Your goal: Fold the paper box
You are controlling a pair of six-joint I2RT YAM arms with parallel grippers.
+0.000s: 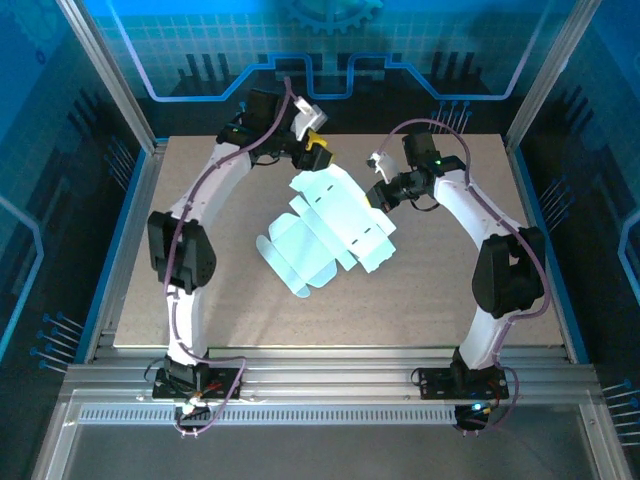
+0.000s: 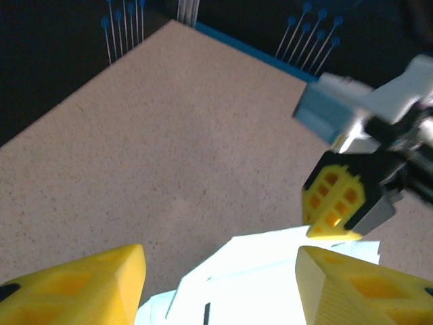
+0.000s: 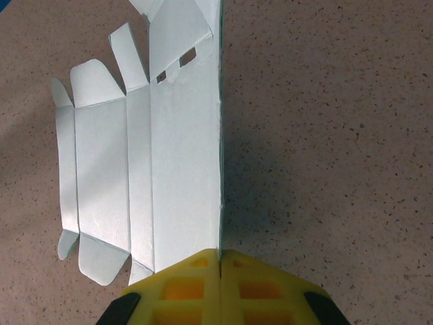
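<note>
Overhead: the paper box (image 1: 325, 235) is an unfolded pale mint cut-out with its flaps splayed. It is held up by its right edge and slopes down, with bare worktop (image 1: 200, 310) on every side of it. The left hand (image 1: 316, 150) hovers at the box's far edge. The right hand (image 1: 381, 192) sits on the box's right edge. Not a box yet; I'd say folding has barely begun.

Left wrist: the left hand (image 2: 220, 257) is wide, its yellow fingers (image 2: 81, 284) apart. The box's far edge (image 2: 270, 267) lies between them and lower down. I can't tell if either pad touches the card. The right hand (image 2: 335, 203) is just beyond the box, close by.

Right wrist: the right hand (image 3: 220, 264) is fully closed, pinching the box's (image 3: 183, 169) long edge. That panel looks lifted and throws a dark shadow on the side away from the flaps. The slots are in that same panel.

Risks:
- The card is thin, so a hard pull from the pinch could buckle or tear it instead of bending it on the score line.
- The left hand may clamp two layers or the wrong flap, since its sight of the edge is poor.
- An edge-only pinch could slip and let the panel flop down.
- The hands are near each other at the box's far corner, so a clash is possible.
</note>
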